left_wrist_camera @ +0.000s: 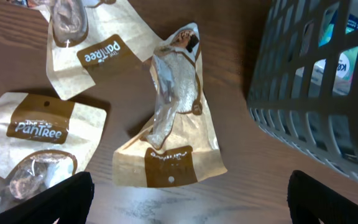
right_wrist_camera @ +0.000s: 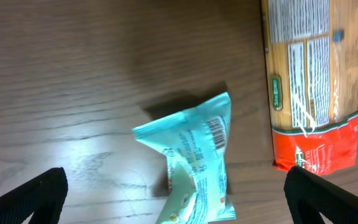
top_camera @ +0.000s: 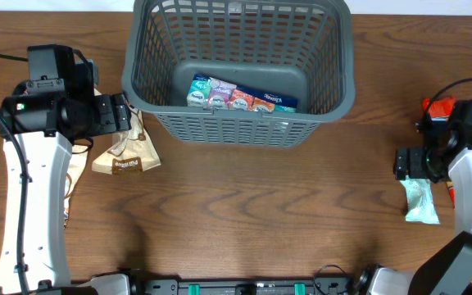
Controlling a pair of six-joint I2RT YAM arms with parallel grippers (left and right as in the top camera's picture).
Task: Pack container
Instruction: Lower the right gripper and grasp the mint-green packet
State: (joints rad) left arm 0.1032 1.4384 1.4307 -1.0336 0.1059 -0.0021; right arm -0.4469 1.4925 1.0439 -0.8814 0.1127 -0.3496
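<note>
The dark grey slotted basket [top_camera: 240, 123] stands at the table's far middle and holds several colourful snack packets [top_camera: 240, 96]; its wall also shows in the left wrist view [left_wrist_camera: 303, 106]. My left gripper [left_wrist_camera: 185, 202] is open and empty, hovering above a tan PaniTree pouch [left_wrist_camera: 173, 134] that lies left of the basket [top_camera: 125, 153]. Two more tan pouches [left_wrist_camera: 82, 53] [left_wrist_camera: 33, 143] lie beside it. My right gripper [right_wrist_camera: 176, 199] is open and empty above a light teal packet [right_wrist_camera: 194, 158], also in the overhead view [top_camera: 421, 201].
An orange-and-tan long packet [right_wrist_camera: 312, 81] lies right of the teal one, near the right table edge [top_camera: 438, 108]. Bare wood spans the front middle of the table [top_camera: 260, 221].
</note>
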